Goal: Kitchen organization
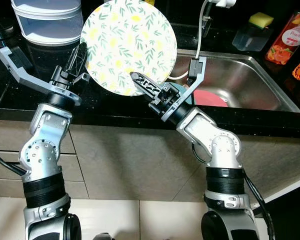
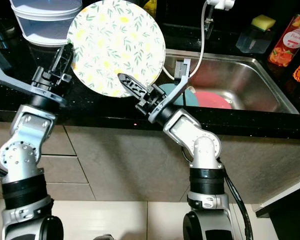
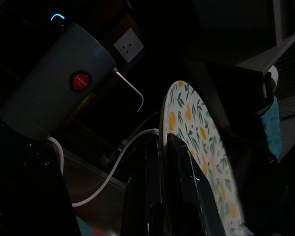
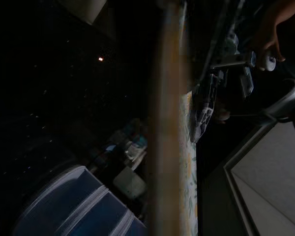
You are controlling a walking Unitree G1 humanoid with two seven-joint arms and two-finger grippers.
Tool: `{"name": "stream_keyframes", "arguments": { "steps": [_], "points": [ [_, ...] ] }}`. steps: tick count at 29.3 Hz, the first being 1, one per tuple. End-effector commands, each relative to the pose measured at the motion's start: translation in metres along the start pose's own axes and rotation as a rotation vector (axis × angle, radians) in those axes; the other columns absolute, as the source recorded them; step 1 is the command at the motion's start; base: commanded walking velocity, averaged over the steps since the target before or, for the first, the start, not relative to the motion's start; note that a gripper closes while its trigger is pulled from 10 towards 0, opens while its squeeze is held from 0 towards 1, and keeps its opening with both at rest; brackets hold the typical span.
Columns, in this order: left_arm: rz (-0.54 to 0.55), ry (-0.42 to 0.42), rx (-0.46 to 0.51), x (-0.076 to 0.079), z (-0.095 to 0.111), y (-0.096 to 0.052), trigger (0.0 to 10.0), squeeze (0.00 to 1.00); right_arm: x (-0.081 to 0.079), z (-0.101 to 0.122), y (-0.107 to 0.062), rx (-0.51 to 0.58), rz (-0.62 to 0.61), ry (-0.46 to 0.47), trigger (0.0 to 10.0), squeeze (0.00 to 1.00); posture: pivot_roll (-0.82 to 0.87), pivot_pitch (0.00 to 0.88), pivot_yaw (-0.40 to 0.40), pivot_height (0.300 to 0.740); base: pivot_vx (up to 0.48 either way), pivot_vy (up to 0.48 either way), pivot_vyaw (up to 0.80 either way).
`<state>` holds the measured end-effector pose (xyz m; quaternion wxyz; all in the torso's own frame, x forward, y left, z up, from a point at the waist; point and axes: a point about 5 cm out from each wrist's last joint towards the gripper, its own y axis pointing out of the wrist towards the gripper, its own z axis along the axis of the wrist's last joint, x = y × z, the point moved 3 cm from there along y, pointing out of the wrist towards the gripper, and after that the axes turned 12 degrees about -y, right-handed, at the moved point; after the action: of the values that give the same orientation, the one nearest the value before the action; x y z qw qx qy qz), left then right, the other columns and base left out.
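**Operator:** Nearest the camera, what is the arm configuration?

**Technician:** Both silver arms are raised from the cabinet front toward the black countertop (image 1: 20, 100). The right gripper (image 1: 142, 85) reaches up and left; its black fingers lie against the lower edge of the patterned plate (image 1: 130, 42). The head views do not resolve whether they pinch the rim, so its state cannot be told. The left gripper (image 1: 79, 57) meets the plate's left edge, and the left wrist view shows its fingers (image 3: 152, 196) closed narrowly, one on each side of the rim.

**Operator:** Plate position?

**Technician:** Held upright, face toward the camera, above the countertop just left of the steel sink (image 1: 240, 85). It touches no surface.

**Operator:** What lies beyond it?

**Technician:** In the sink, a red dish (image 1: 210, 98) beside a teal one (image 2: 177, 92). Behind the plate stands a white lidded container (image 1: 47, 20). On the far ledge are a sponge (image 1: 261, 20) on a clear holder and an orange bottle (image 1: 287, 40). A white hose (image 1: 200, 25) drops from the tap.

**Operator:** Current step?

**Technician:** Judged as a two-arm carry of the plate, mid-transfer. The destination is not evident.

**Operator:** Next move requirement?

**Technician:** Move both arms together and keep the plate clear of the hose and container. Uneven motion could twist the rim out of the left grip.
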<state>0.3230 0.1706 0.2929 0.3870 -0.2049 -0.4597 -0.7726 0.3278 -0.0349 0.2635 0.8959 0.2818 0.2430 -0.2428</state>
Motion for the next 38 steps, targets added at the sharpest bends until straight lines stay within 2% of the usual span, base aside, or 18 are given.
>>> {"name": "stream_keyframes", "arguments": {
  "steps": [1, 9, 10, 12, 15, 16, 20, 21, 22, 24, 27, 28, 33, 35, 37, 38],
  "points": [
    [-0.02, -0.009, -0.03, 0.003, -0.009, 0.0, 10.0, 0.0, 0.0, 0.009, 0.002, 0.033, -0.016, -0.026, 0.0, 0.0, 0.11, 0.011, -0.078, 0.74, 0.0, 0.0, 0.0],
    [-0.006, 0.007, -0.03, 0.002, -0.007, -0.001, 10.0, 0.0, 0.004, 0.009, 0.001, 0.037, -0.039, -0.024, 0.0, 0.0, 0.11, 0.011, -0.08, 0.74, 0.0, 0.0, 0.0],
    [0.003, 0.017, -0.031, 0.0, -0.007, -0.001, 10.0, 0.0, 0.005, 0.009, 0.001, 0.037, -0.042, -0.023, 10.0, 0.0, 0.11, 0.011, -0.08, 0.74, 0.0, 0.0, 0.0],
    [0.042, 0.042, -0.023, -0.004, -0.006, -0.001, 10.0, 0.0, 0.005, 0.01, 0.001, 0.038, -0.048, -0.025, 10.0, 0.0, 0.11, 0.011, -0.08, 0.74, 0.0, 0.0, 0.0],
    [0.044, 0.044, -0.019, -0.005, -0.006, 0.0, 10.0, 0.0, 0.007, 0.01, 0.0, 0.038, -0.054, -0.032, 10.0, 0.0, 0.11, 0.007, -0.079, 0.74, 0.0, 0.0, 0.0],
    [0.031, 0.048, -0.021, -0.003, -0.007, 0.0, 10.0, 1.0, 0.008, 0.01, 0.0, 0.036, -0.059, -0.037, 10.0, 0.0, 0.11, 0.007, -0.079, 0.74, 0.0, 0.0, 0.0],
    [0.054, 0.062, -0.024, -0.004, -0.006, 0.001, 10.0, 1.0, 0.011, 0.01, -0.001, 0.031, -0.075, -0.049, 10.0, 0.0, 0.11, 0.003, -0.079, 0.74, 0.0, 0.0, 0.0],
    [0.074, 0.063, -0.015, -0.007, -0.005, 0.0, 10.0, 0.85, 0.013, 0.011, -0.001, 0.03, -0.095, -0.057, 10.0, 0.0, 0.11, 0.003, -0.077, 0.74, 0.0, 0.0, 0.0],
    [0.082, 0.056, -0.005, -0.008, -0.003, -0.001, 10.0, 0.0, 0.019, 0.012, -0.002, 0.03, -0.138, -0.068, 10.0, 0.0, 0.11, 0.003, -0.077, 0.74, 0.0, 0.0, 0.0],
    [0.089, 0.047, 0.0, -0.01, -0.002, -0.005, 10.0, 0.0, 0.034, 0.015, -0.003, 0.03, -0.234, -0.079, 10.0, 0.0, 0.11, 0.003, -0.077, 0.74, 0.0, 0.0, 0.0],
    [0.147, 0.073, 0.0, -0.02, -0.001, -0.013, 10.0, 0.0, 0.064, 0.023, -0.011, 0.029, -0.423, -0.105, 10.0, 0.0, 0.11, 0.003, -0.077, 0.74, 0.0, 0.0, 0.0],
    [0.188, 0.092, 0.002, -0.026, -0.001, -0.017, 10.0, 0.0, 0.083, 0.029, -0.019, 0.034, -0.537, -0.103, 10.0, 0.0, 0.11, 0.003, -0.077, 0.74, 0.0, 0.0, 0.0],
    [0.23, 0.142, -0.012, -0.031, -0.002, -0.02, 10.0, 0.0, 0.103, 0.035, -0.026, 0.022, -0.663, -0.094, 10.0, 0.0, 0.13, 0.012, -0.08, 0.74, 0.0, 0.0, 0.0],
    [0.232, 0.159, -0.021, -0.031, -0.005, -0.02, 10.0, 0.0, 0.108, 0.036, -0.027, 0.019, -0.699, -0.103, 10.0, 0.0, 0.13, 0.012, -0.08, 0.74, 0.0, 0.0, 0.0],
    [0.231, 0.184, -0.043, -0.027, -0.011, -0.018, 10.0, 0.0, 0.12, 0.042, -0.025, 0.014, -0.774, -0.1, 10.0, 0.0, 0.14, 0.019, -0.086, 0.74, 0.0, 0.0, 0.0],
    [0.231, 0.184, -0.043, -0.027, -0.011, -0.018, 10.0, 0.0, 0.12, 0.042, -0.025, 0.014, -0.774, -0.1, 10.0, 0.0, 0.14, 0.019, -0.086, 0.74, 0.0, 0.0, 0.0]
  ]
}}
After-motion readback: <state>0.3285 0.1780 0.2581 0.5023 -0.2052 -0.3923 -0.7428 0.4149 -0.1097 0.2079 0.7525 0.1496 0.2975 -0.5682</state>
